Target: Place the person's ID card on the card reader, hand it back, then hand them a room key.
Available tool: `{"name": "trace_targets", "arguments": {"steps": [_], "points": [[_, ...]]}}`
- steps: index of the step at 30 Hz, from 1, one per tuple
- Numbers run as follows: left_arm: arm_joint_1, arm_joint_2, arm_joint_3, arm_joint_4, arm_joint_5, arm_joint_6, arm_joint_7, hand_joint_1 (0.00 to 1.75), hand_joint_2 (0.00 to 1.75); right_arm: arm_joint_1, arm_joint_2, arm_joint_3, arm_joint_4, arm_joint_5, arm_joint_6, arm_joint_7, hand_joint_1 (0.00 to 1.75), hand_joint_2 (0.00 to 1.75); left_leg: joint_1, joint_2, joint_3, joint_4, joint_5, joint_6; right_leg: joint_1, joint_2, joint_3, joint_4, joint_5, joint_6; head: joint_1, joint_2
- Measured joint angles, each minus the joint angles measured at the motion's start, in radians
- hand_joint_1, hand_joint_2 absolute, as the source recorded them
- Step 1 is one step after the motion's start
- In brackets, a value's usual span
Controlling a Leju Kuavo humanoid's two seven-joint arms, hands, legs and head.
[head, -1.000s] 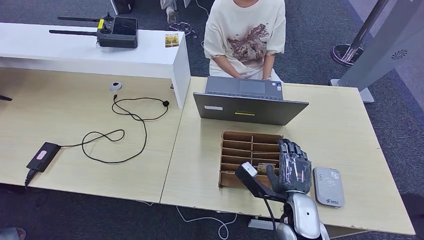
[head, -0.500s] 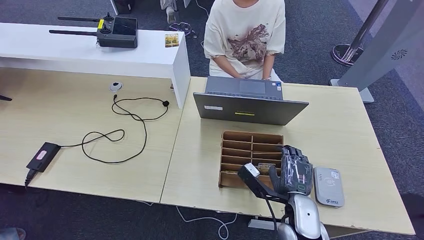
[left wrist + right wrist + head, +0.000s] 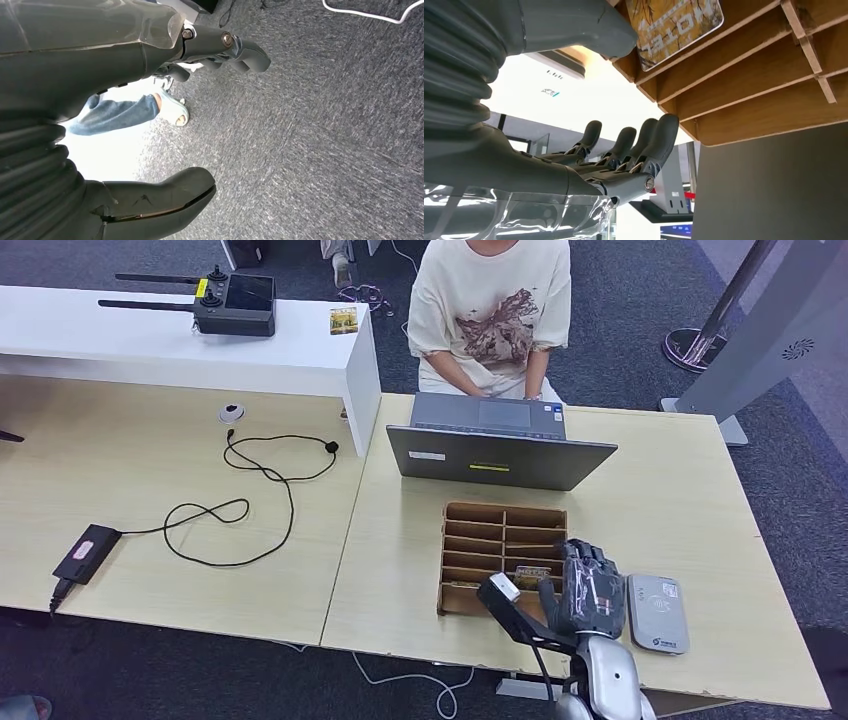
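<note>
Fingers of the right robot hand (image 3: 590, 590) hang spread and empty over the near right corner of the wooden slotted card tray (image 3: 503, 558), palm toward the tray, a pose that reads as a reach for the room key rather than a grip on anything. The hotel key card (image 3: 675, 31) lies in one of the tray's slots with its printed end sticking out, just off the thumb (image 3: 574, 22), so it can be drawn out by its edge. At three o'clock from the hand, the grey card reader (image 3: 657, 612) lies flat on the desk (image 3: 680, 510) with no ID card seen on it. At twelve o'clock sits the person (image 3: 490, 310) behind an open laptop (image 3: 497, 452). The left robot hand (image 3: 125, 125) hangs below the desk over grey carpet (image 3: 325, 125), fingers loosely apart, holding nothing.
</note>
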Motion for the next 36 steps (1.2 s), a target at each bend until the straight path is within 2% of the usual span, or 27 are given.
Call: {"name": "trace_targets", "arguments": {"steps": [9,24,28,32,36], "points": [[0.0,0.0,-0.004,0.0,0.0,-0.001,0.0,0.0,1.75,0.001,0.013,0.004,0.016,0.009,0.001,-0.013,0.71,1.75,0.0,0.0,0.0,0.0,0.0,0.0,0.0,0.0,0.0,0.0,0.0,0.0,0.0,0.0],[0.0,0.0,-0.004,0.0,0.001,-0.003,0.0,0.0,1.75,-0.033,0.033,0.035,0.077,0.016,0.001,-0.025,0.8,1.75,0.0,0.0,0.0,0.0,0.0,0.0,0.0,0.0,0.0,0.0,0.0,0.0,0.0,0.0],[0.0,0.0,-0.004,0.0,0.001,-0.003,0.0,0.0,1.75,-0.044,0.037,0.04,0.094,0.016,0.001,-0.026,0.93,1.75,0.0,0.0,0.0,0.0,0.0,0.0,0.0,0.0,0.0,0.0,0.0,0.0,0.0,0.0],[0.0,0.0,-0.004,0.0,0.001,-0.003,0.0,0.0,1.75,-0.052,0.037,0.044,0.108,0.016,0.0,-0.025,1.2,1.75,0.0,0.0,0.0,0.0,0.0,0.0,0.0,0.0,0.0,0.0,0.0,0.0,0.0,0.0],[0.0,0.0,-0.004,0.0,0.001,-0.002,0.0,0.0,1.75,-0.062,0.038,0.045,0.117,0.016,-0.004,-0.024,1.28,1.75,0.0,0.0,0.0,0.0,0.0,0.0,0.0,0.0,0.0,0.0,0.0,0.0,0.0,0.0]]}}
